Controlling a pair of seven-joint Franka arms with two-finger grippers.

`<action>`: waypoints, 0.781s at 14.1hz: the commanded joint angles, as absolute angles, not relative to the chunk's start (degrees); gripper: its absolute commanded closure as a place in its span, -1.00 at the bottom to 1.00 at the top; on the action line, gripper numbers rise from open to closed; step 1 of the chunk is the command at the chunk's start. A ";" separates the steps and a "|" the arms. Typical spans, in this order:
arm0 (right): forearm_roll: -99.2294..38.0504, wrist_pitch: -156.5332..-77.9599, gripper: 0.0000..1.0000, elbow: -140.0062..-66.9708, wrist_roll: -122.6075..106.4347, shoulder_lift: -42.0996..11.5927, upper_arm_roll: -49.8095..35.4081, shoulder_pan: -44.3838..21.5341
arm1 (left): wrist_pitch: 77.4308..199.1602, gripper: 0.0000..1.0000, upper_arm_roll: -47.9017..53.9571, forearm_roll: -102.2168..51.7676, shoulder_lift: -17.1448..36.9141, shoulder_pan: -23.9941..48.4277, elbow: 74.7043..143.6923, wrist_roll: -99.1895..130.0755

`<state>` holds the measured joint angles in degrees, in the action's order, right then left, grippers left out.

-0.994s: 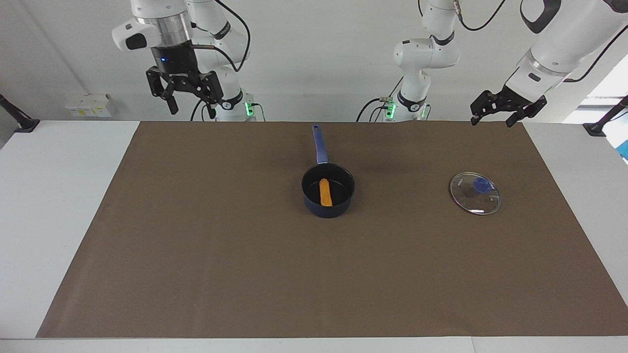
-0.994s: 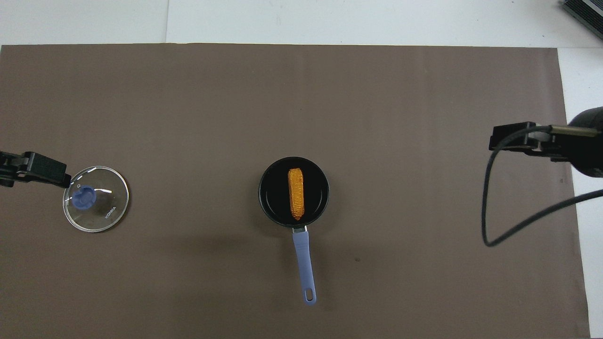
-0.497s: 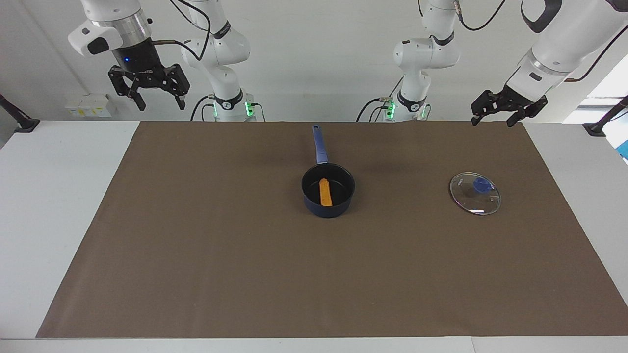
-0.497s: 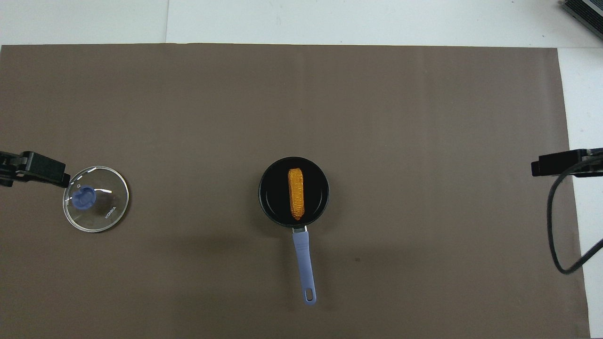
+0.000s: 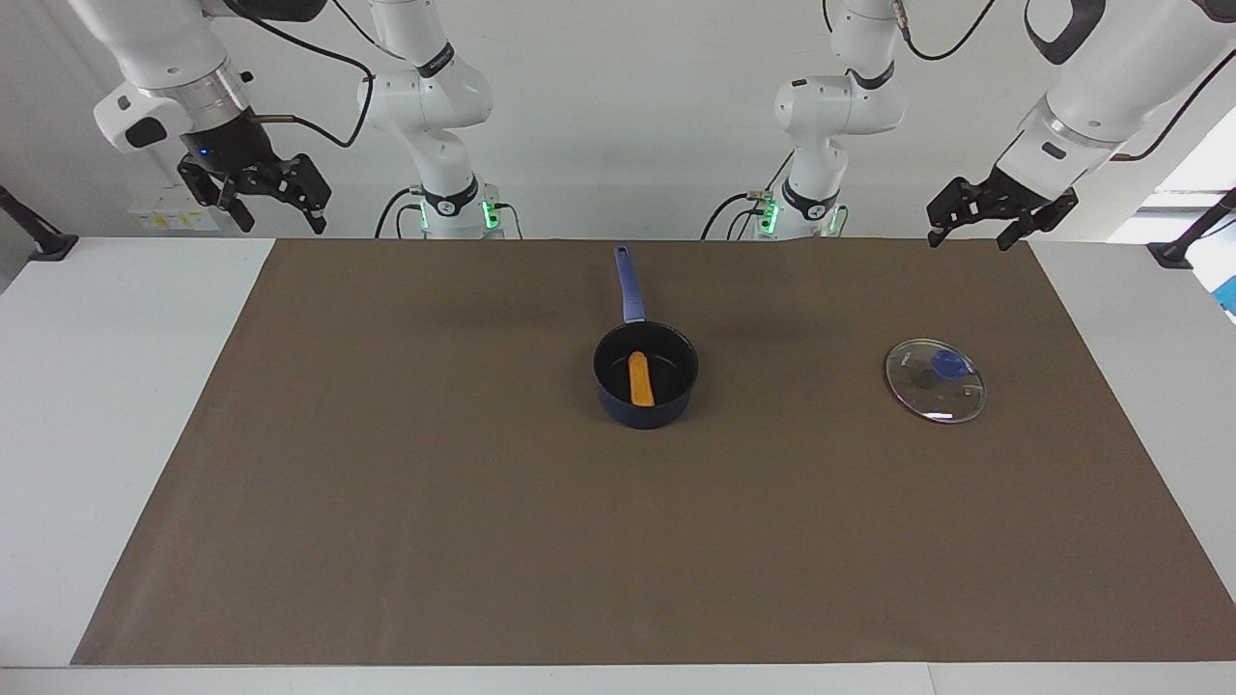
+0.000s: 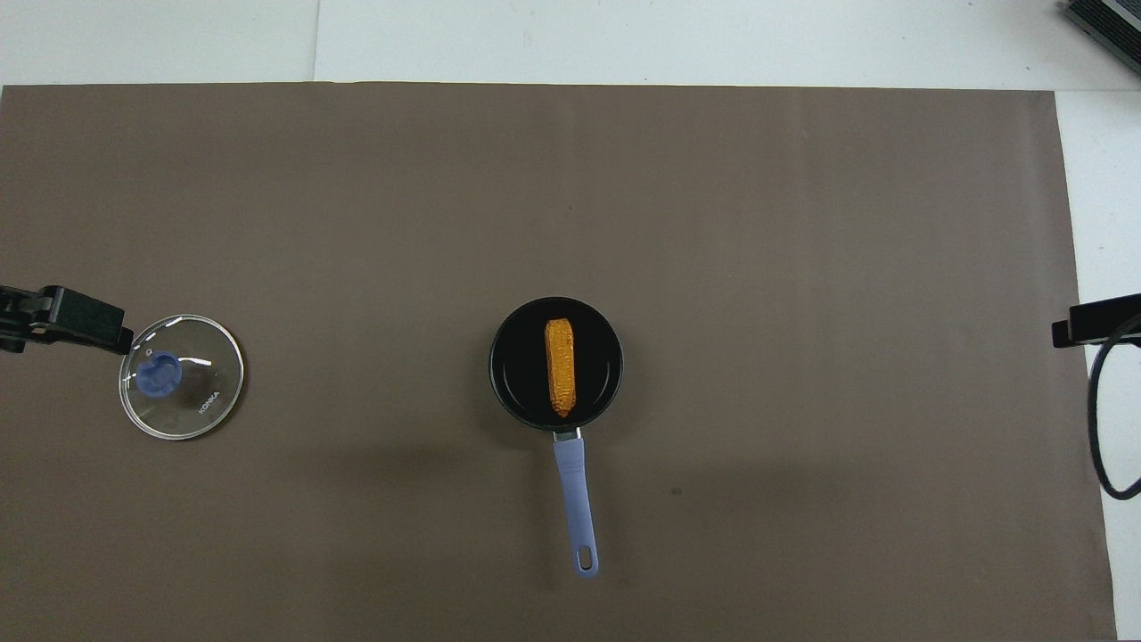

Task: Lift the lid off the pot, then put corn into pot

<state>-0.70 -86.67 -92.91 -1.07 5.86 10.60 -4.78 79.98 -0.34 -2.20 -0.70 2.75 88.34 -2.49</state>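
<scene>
While the corn [image 5: 639, 378] lies in the pot [image 5: 645, 389] (lid [image 5: 935, 380] off), both grippers' fingers hang released.

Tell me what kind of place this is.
Most likely a robotics lab: two white arms, left gripper and right gripper, over a table with a brown mat holding only a pot and lid.

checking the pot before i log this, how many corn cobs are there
1. The corn lies in the pot, in the middle of the brown mat. No other cob shows in either view.
</scene>
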 commanded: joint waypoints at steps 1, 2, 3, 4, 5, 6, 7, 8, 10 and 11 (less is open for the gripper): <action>-1.67 -84.29 -1.00 -88.77 -2.02 3.69 9.76 -4.39 | 79.98 -1.00 -0.70 -1.67 -0.09 3.34 87.10 -3.16; -1.58 -84.29 -1.00 -89.20 -1.93 3.95 9.58 -4.57 | 79.98 -1.00 -0.70 -1.67 -0.09 3.34 87.10 -3.08; -1.50 -84.55 -1.00 -89.64 -1.32 4.22 9.23 -4.74 | 79.98 -1.00 -0.70 -1.67 -0.17 3.34 87.10 -3.16; -1.49 -85.33 -1.00 -90.26 -0.10 4.39 8.45 -5.36 | 79.98 -1.00 -0.70 -1.76 -0.09 3.34 87.10 -3.08; -1.41 -86.39 -1.00 -90.35 1.48 4.39 8.26 -5.62 | 79.98 -1.00 -0.70 -1.76 -0.09 3.34 87.19 -3.08; -1.32 -87.01 -1.00 -90.26 1.23 4.22 8.26 -6.15 | 79.98 -1.00 -0.70 -1.76 -0.17 3.34 87.19 -3.08; -0.80 -87.01 -1.00 -89.83 1.14 3.87 8.26 -6.15 | 79.98 -1.00 -0.70 -1.76 -0.18 3.34 87.19 -3.08; -0.62 -86.84 -1.00 -89.48 1.23 3.69 8.17 -6.24 | 79.98 -1.00 -0.70 -1.76 -0.18 3.34 87.19 -3.08; -0.18 -86.92 -1.00 -89.47 1.67 3.78 8.09 -7.03 | 80.16 -1.00 -0.70 -1.85 -0.18 3.34 87.19 -3.08; 0.00 -87.01 -1.00 -89.82 1.84 3.95 8.17 -7.12 | 80.24 -1.00 -0.70 -1.85 -0.18 3.34 87.27 -3.08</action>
